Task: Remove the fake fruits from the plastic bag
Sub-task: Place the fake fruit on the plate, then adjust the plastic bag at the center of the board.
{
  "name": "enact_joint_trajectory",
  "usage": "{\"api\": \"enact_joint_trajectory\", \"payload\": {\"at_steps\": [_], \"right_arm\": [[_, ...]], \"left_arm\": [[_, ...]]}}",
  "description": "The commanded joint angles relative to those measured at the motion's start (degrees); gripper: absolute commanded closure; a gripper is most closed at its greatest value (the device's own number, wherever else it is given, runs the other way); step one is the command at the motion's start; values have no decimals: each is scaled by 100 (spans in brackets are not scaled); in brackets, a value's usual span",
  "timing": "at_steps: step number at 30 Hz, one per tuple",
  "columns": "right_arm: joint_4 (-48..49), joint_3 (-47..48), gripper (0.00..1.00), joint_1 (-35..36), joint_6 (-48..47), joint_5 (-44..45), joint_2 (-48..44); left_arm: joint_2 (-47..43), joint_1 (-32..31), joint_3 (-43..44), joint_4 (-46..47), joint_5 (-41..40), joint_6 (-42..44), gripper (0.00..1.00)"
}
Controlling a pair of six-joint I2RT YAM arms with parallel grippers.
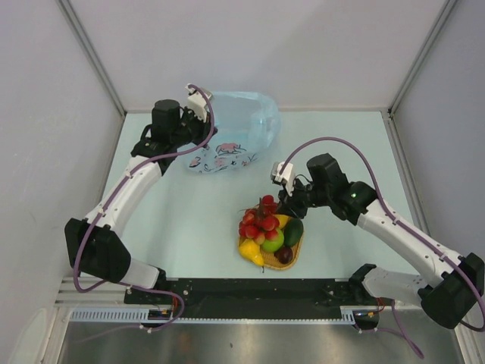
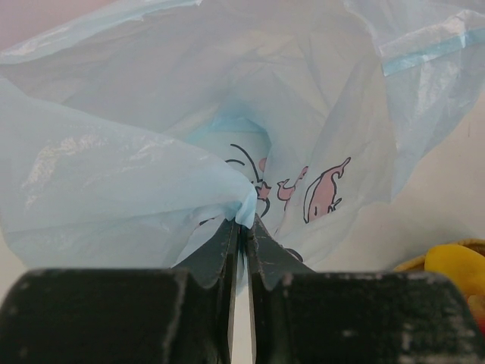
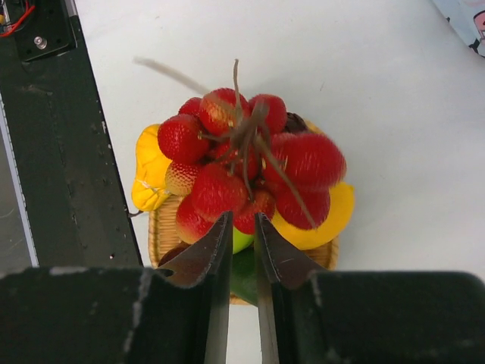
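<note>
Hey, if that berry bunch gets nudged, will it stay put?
Probably not: the berries sit heaped atop other fruits in the tray, so they may tip off. Thin stems look bendy, so lifted, the bunch would likely dangle.

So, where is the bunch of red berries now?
In the top view it sits right of centre: the bunch of red berries lies on the other fruits in the woven tray, just in front of the right gripper.
</note>
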Motion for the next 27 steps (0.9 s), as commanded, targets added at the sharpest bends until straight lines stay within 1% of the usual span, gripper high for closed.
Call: {"api": "enact_joint_trajectory", "payload": {"at_steps": [1,6,9,10,12,13,14,16,18,19,20,22,23,25,27], "right_arm": [[70,-28,78,-53,51,-94,-163],[253,-28,76,-62,77,-103,-180],[622,42,71,-53,165,20,-172],[693,60,71,-44,183,29,-145],[746,113,70,-9,166,99,-49],[738,121,70,-9,183,117,-22],[720,121,70,-9,209,143,-13],[676,113,70,-61,271,126,4],[676,104,69,-97,376,64,-4],[676,104,69,-123,394,38,-4],[676,104,69,-123,385,29,4],[685,104,69,-123,359,55,13],[693,104,69,-141,359,90,13],[711,104,69,-167,403,125,39],[790,113,68,-255,560,126,57]], "left_arm": [[-56,-21,59,198,139,-114,88],[-21,-21,103,207,156,-131,88],[-12,-21,94,137,104,-131,87],[-30,-21,85,84,95,-149,81],[-82,-13,59,14,69,-149,71],[-196,-4,50,-13,8,-175,60],[-275,-4,24,-22,-28,-175,54],[-486,5,59,-126,-203,-236,43],[-618,23,111,-206,-239,-237,37],[-697,31,129,-319,-291,-280,33],[-863,49,147,-355,-344,-315,24],[-1110,49,129,-452,-371,-403,14],[-1355,40,121,-479,-327,-404,13],[-1576,49,103,-531,-353,-412,12],[-1917,40,15,-671,-118,-430,12]]}}
